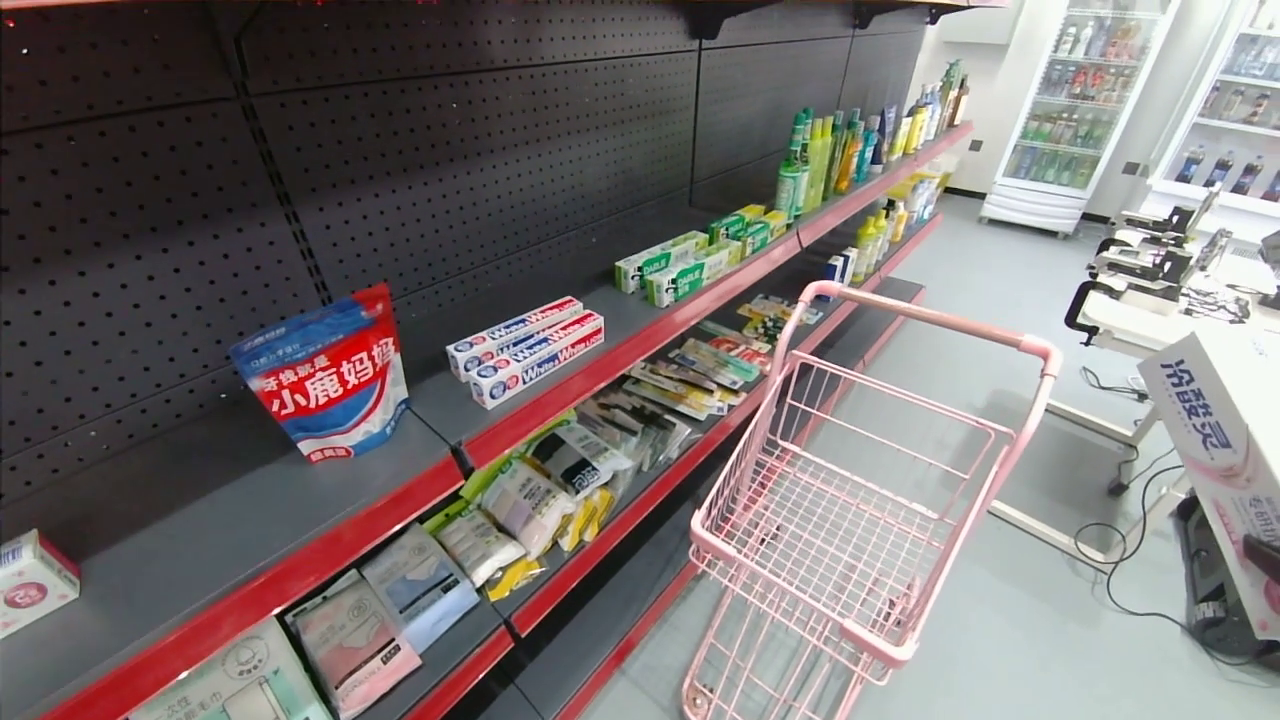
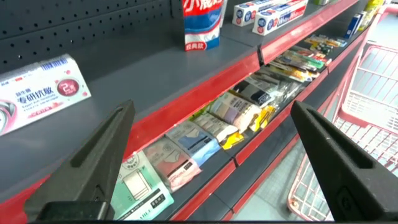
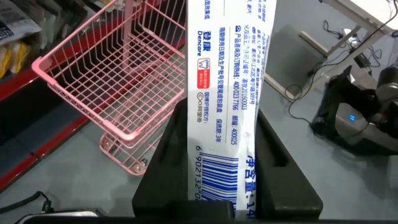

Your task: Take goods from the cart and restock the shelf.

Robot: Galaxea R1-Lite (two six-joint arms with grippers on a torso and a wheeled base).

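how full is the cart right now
Empty: the cart has nothing but bare pink wire inside, seen in the head view. The right gripper holds a box outside it.

**Toothpaste box held aloft beside the pink cart, facing the store shelf**

A long white toothpaste box (image 1: 1225, 450) with blue lettering and a pink band hangs tilted to the right of the cart, off the floor, clamped near its barcode end between the fingers of the right gripper (image 3: 224, 155). The pink wire cart (image 1: 930, 318) stands upright in the aisle, just beside the lower tiers. The grey, red-edged shelf (image 1: 200, 520) carries a standing blue-and-red pouch (image 1: 325, 375) and flat white toothpaste cartons (image 1: 527, 350) farther along.
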